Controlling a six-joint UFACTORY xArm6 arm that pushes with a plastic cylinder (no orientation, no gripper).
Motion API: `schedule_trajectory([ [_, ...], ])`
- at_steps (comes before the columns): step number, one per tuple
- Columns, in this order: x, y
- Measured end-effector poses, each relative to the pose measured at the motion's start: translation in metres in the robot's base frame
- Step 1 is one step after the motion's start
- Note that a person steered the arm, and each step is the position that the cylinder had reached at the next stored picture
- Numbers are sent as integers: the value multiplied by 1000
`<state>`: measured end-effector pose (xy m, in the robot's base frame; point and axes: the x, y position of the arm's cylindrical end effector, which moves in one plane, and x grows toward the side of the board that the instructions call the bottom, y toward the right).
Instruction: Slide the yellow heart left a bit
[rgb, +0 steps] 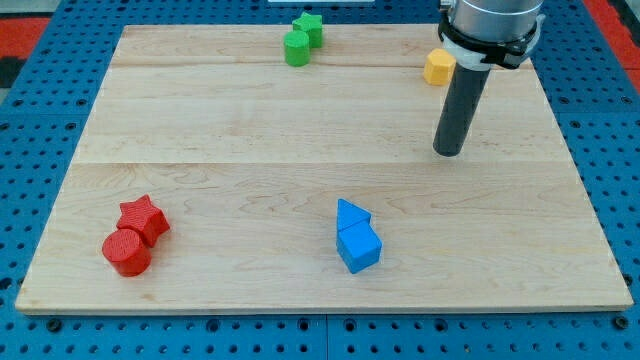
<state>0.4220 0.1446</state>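
A yellow block (437, 67) lies near the view's top right on the wooden board (250, 110). The arm's collar covers its right edge, so I cannot make out its shape. My tip (449, 152) rests on the board below the yellow block, a little to its right, and apart from it. The dark rod rises from the tip toward the view's top.
A green star (310, 26) and a green cylinder (296, 49) touch at the top centre. A red star (143, 217) and a red cylinder (127, 252) sit at the bottom left. A blue triangle (350, 215) and a blue cube (360, 248) sit at the bottom centre.
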Motion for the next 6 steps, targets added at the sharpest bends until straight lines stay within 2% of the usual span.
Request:
schedule_trajectory([
  [2,-44,56],
  [3,-85,62],
  [4,-128,103],
  [5,-167,95],
  [6,-174,47],
])
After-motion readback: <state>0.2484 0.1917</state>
